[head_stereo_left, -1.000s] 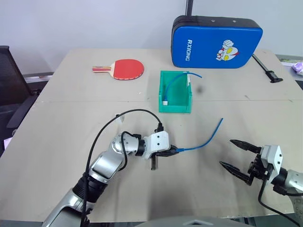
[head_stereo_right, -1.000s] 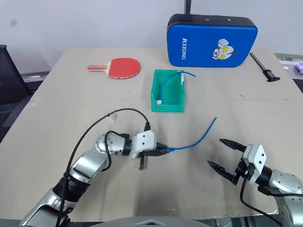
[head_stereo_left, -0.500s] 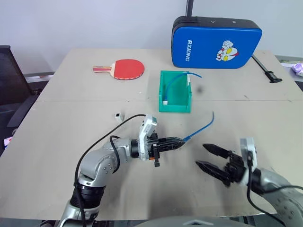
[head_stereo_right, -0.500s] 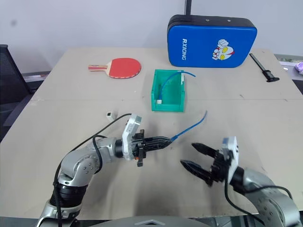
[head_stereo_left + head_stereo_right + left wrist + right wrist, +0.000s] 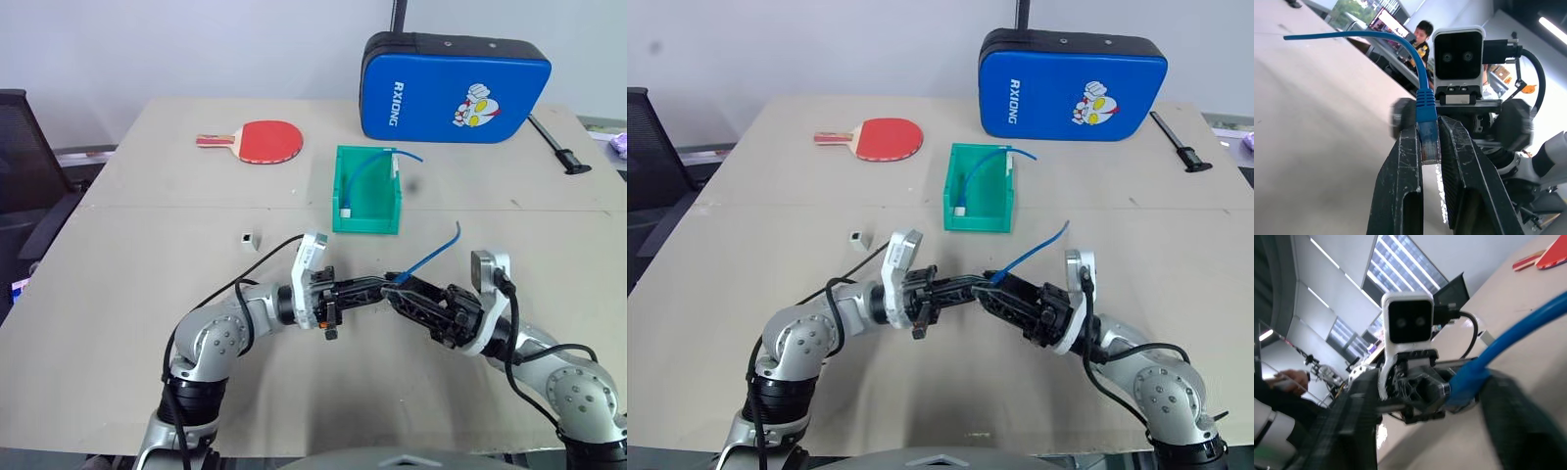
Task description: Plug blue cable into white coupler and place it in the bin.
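Note:
My left gripper [image 5: 380, 285] is shut on the clear plug end of the blue cable [image 5: 431, 257], held well above the table; the plug sits pinched between its fingers [image 5: 1405, 161]. The cable arcs up and away to the right. My right gripper [image 5: 395, 295] faces the left one tip to tip, its jaws still apart and straddling the cable [image 5: 1508, 333] just behind the plug. The white coupler [image 5: 245, 238] lies alone on the table, left of both grippers. The green bin [image 5: 365, 223] stands beyond them.
Another blue cable with a white end piece [image 5: 367, 166] lies inside the bin. A red paddle [image 5: 266, 140] and a big blue padded case [image 5: 454, 86] sit at the back, a black tool [image 5: 560, 147] at the far right. A person [image 5: 1425, 32] sits in the background.
My right arm swung left and up until its jaws straddle the cable, and they have narrowed. My left gripper rose and rolled, still holding the plug.

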`<action>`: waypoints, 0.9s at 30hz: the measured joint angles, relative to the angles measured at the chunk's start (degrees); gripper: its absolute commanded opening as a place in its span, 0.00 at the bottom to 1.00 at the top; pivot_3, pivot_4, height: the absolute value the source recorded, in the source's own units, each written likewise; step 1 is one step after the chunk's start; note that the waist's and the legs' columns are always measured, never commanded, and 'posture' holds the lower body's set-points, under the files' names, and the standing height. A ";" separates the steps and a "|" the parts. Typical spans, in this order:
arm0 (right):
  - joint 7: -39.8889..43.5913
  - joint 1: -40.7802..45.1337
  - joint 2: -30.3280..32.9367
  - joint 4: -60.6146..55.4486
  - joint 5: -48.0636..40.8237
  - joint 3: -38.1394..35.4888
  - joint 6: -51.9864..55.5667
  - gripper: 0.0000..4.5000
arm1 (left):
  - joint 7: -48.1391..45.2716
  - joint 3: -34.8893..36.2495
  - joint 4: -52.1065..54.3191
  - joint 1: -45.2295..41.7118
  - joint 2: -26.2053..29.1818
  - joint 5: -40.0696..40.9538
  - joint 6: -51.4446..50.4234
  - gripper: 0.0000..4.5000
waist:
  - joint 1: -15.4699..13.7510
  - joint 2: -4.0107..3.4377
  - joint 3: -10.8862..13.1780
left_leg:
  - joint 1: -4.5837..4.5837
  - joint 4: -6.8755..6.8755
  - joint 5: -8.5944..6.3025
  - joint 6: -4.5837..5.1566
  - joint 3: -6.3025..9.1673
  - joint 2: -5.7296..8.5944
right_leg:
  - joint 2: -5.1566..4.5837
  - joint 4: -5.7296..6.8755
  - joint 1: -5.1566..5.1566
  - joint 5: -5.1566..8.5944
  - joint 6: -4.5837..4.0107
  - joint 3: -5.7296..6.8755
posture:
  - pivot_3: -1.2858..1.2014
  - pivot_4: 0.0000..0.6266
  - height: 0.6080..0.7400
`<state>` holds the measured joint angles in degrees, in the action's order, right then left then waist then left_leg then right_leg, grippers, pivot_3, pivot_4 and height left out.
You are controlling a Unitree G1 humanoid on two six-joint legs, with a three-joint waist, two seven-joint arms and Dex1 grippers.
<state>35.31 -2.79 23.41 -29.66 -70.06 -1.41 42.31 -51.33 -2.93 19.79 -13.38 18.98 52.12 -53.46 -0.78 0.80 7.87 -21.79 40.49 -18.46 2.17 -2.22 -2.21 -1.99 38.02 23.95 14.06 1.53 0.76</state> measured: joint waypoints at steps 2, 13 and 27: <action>-0.51 0.59 -0.03 0.68 -1.10 -1.17 0.02 0.08 | -0.21 0.04 -0.04 0.16 0.31 0.46 0.06 0.00 | 0.01 0.00 0.00 | 0.01 0.00 0.00 0.00 0.02 -0.01 | 0.06 -0.01 -0.01 0.00 0.00 0.01 | 0.52 0.24 0.56; -0.98 2.23 0.61 1.58 -5.47 -2.35 1.90 0.04 | -0.65 0.03 -0.04 0.28 -0.21 1.98 1.60 0.00 | -0.01 0.00 0.00 | -0.03 0.00 0.01 0.00 0.03 0.00 | 0.04 -0.05 -0.02 0.00 0.00 0.01 | 0.52 0.24 0.56; 0.60 7.25 -0.83 5.78 0.39 -3.01 -2.08 0.00 | 3.00 1.76 7.78 15.16 8.80 -9.54 14.19 0.91 | 0.10 -0.04 0.01 | -0.01 -0.11 0.01 -0.01 0.07 -0.04 | 0.02 -0.08 0.01 0.01 -0.01 -0.05 | 0.52 0.24 0.56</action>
<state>35.90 4.47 22.58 -23.88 -69.67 -4.42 40.24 -48.32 -1.17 27.57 1.78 27.77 42.58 -39.27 -0.68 0.76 7.88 -21.80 40.38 -18.45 2.16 -2.15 -2.25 -1.97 37.94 23.96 14.07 1.52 0.71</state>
